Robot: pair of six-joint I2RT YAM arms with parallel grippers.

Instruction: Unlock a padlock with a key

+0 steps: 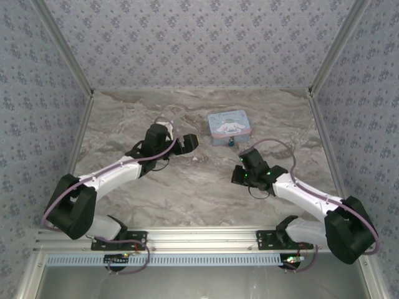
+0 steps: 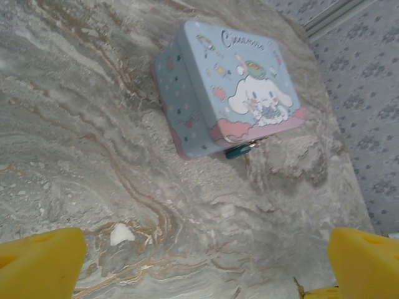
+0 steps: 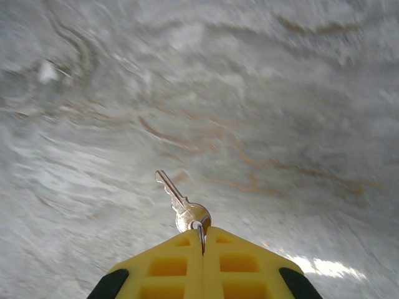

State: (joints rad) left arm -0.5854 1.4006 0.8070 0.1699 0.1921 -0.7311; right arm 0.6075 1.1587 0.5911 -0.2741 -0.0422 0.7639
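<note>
Key secured, unlocking outstanding: slim silvery metal key (image 3: pixel 181 204) clamped in the closed right gripper (image 3: pixel 202 235), lower centre; tiny teal padlock (image 2: pixel 237 151) hanging unreached from the pale blue cartoon tin (image 2: pixel 206 81), mid-frame; left gripper (image 2: pixel 206 265) wide, empty.

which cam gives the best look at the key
The right wrist view: the key is sharp and close, its bow end pinched in the shut right gripper, blade pointing away up-left. In the top external view it is too small to make out. The left wrist view faces the tin and padlock.
</note>
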